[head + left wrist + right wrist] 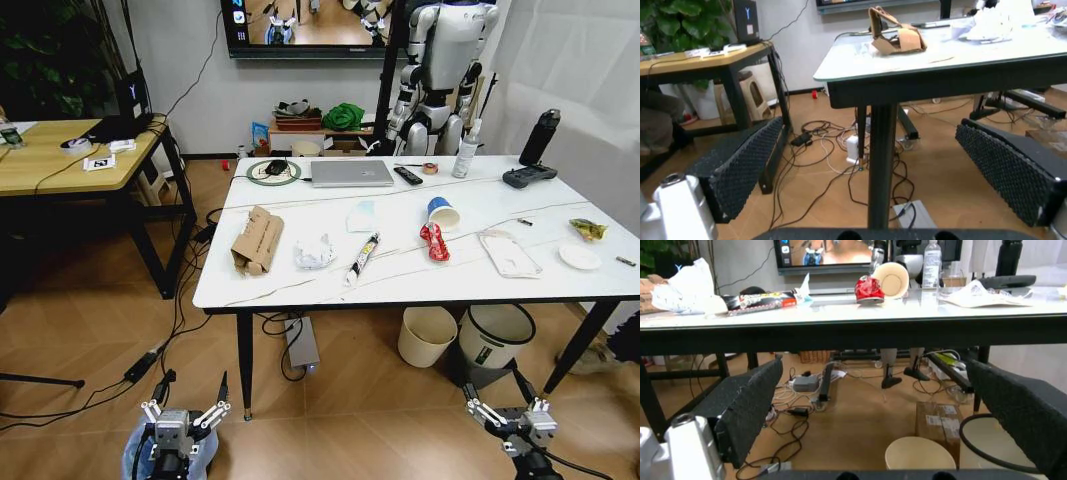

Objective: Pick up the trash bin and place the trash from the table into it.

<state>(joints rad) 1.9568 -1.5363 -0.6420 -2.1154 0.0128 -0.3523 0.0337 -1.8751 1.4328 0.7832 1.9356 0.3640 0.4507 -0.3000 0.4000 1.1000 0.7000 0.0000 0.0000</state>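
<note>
Little here can be read. A black box (133, 100) at the far end of the light wooden desk (40, 165) bears a pale mark like the letter Y. Two small white cards (98, 162) on that desk carry black square patterns, not legible as words. The black-rimmed cream bin (492, 345) under the worktop (420, 280) has a black-and-white label, its print too small to read.

One crushed cardboard box (257, 240), one crumpled paper (314, 252), one red wrapper (434, 242), one paper cup (442, 212), one laptop (351, 173) (silver), two floor bins (427, 335).
</note>
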